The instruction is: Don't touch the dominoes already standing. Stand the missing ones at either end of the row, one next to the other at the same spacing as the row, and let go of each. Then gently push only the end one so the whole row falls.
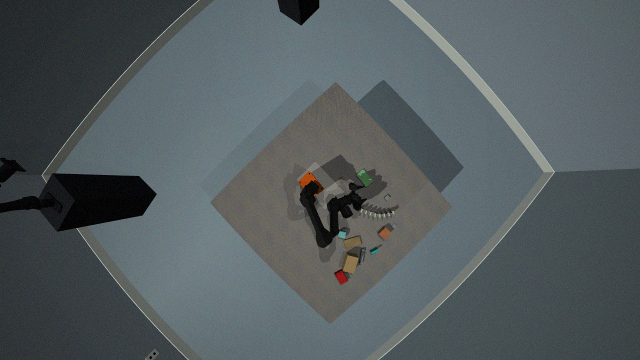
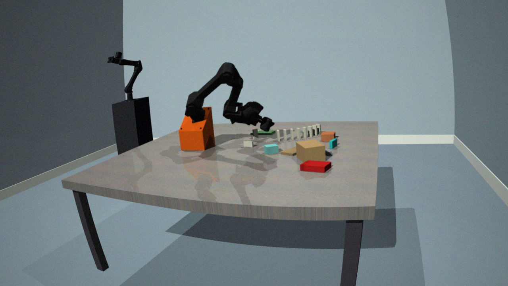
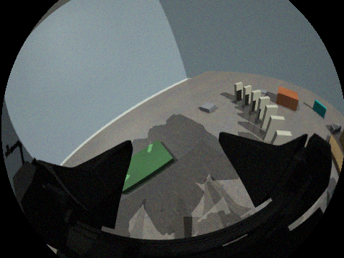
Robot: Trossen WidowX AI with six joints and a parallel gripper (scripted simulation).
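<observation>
A curved row of several cream dominoes (image 2: 285, 135) (image 3: 274, 129) stands upright on the table. My gripper (image 1: 361, 193) (image 2: 271, 126) (image 3: 176, 140) is open and empty, raised above the table near the row's arm-side end; one finger hides part of that end in the wrist view. A single domino (image 2: 254, 133), dark in shadow, stands apart from that end, by a gap wider than the row's spacing. Another cream domino (image 2: 248, 143) lies on its side nearer the exterior camera. The arm hides both loose dominoes in the overhead view.
A flat green block (image 1: 364, 177) (image 3: 152, 165) lies beside the gripper. A small grey block (image 1: 387, 197) (image 3: 208, 107) is near the row. On the row's other side are a light-blue block (image 1: 341, 234) (image 2: 270, 149), an orange-brown block (image 1: 384, 233) (image 2: 328, 136), tan blocks and a red block (image 2: 315, 166).
</observation>
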